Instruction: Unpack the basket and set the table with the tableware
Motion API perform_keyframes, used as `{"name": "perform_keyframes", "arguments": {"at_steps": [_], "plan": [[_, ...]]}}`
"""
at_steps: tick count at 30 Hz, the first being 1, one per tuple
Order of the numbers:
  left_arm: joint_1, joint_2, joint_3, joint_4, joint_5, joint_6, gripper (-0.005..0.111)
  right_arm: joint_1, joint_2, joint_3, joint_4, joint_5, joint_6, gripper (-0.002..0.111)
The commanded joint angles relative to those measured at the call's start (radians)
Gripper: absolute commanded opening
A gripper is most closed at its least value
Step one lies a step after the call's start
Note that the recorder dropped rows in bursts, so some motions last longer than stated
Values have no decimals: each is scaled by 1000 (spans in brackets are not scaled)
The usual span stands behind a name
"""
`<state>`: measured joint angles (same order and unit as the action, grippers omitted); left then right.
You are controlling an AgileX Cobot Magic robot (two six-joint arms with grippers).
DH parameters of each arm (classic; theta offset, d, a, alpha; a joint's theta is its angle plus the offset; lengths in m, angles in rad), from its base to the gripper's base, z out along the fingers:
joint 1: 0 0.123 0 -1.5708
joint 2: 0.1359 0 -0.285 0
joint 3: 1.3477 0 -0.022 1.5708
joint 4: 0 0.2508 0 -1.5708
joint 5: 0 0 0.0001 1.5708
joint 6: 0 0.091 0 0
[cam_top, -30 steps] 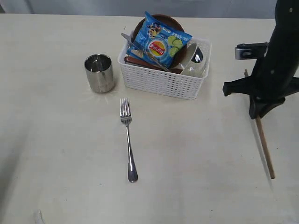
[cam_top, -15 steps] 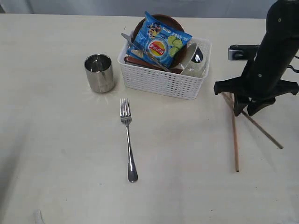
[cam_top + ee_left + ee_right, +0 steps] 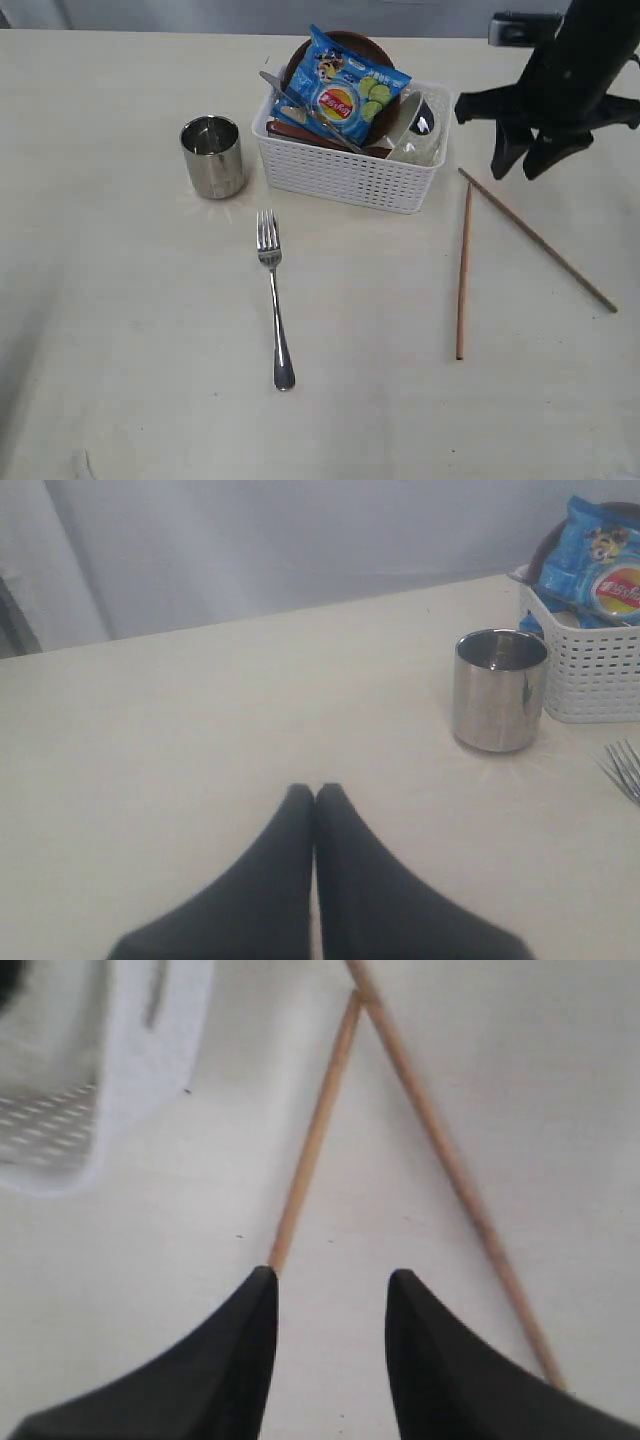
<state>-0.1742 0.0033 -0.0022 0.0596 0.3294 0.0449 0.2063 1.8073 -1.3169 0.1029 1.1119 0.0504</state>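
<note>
Two chopsticks are laid in a loose V on the tabletop right beside the basket, right tool is held apart and empty near them, left tool is pressed together.

Two splayed chopsticks on table beside basket

The only print is on the blue packet in the basket: a round red-and-yellow logo with white lettering across it. The lettering is too small and blurred to read in any view.
</note>
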Motion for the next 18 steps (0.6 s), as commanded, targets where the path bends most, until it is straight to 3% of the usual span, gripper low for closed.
{"name": "perform_keyframes", "arguments": {"at_steps": [1, 6, 12, 14, 17, 18], "plan": [[2, -3, 2, -9, -7, 0, 0, -3, -55, -68, 129, 21, -105, 36], [2, -3, 2, -9, -7, 0, 0, 46, -90, -155, 105, 3, -156, 36], [2, -3, 2, -9, -7, 0, 0, 89, -92, -230, -14, -8, -23, 36], [2, -3, 2, -9, -7, 0, 0, 85, -87, -228, -141, -2, 29, 36], [2, -3, 2, -9, -7, 0, 0, 38, -39, -228, -496, 109, 268, 35], [2, -3, 2, -9, -7, 0, 0, 10, -16, -228, -523, 109, 259, 34]]}}
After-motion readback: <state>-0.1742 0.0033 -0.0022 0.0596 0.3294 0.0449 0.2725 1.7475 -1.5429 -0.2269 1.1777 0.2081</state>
